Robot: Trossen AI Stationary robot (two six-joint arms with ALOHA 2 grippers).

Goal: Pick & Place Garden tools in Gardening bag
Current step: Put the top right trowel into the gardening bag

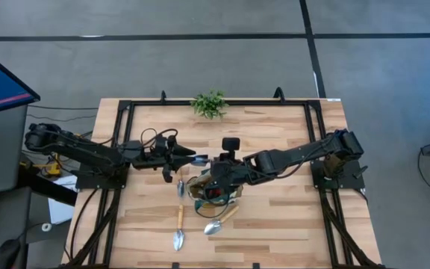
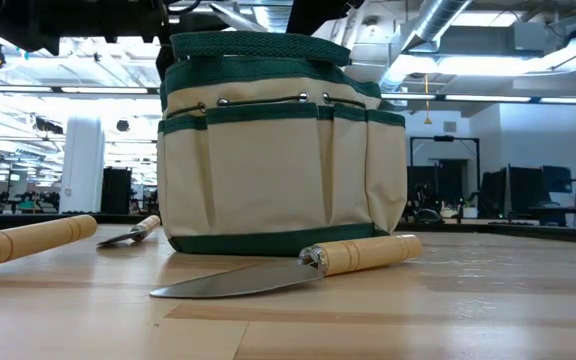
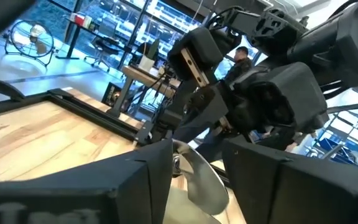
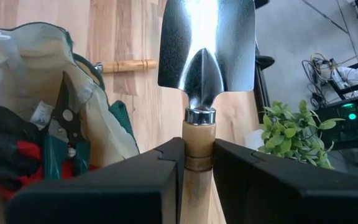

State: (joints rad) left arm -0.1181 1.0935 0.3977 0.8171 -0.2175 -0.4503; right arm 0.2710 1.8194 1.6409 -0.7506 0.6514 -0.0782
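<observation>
My right gripper is shut on a silver trowel with a light wooden handle, held above the far side of the tan, green-trimmed gardening bag at the table's middle. The blade points toward my left gripper. That gripper's fingers stand level on either side of the blade's far end. Dark pruning shears and a red-and-black item lie inside the bag. Three more trowels lie flat on the table near the bag. My right gripper pinches the wooden handle between its two fingers, just behind the metal collar, with the fingers across the handle. The trowel is lifted clear, its blade sticking out ahead of the fingers. My left gripper has the blade between its fingers; whether they touch it I cannot tell.
A small leafy plant stands at the table's far edge. A black frame runs around the wooden top. One loose trowel lies right in front of the bag, and two others lie to its left.
</observation>
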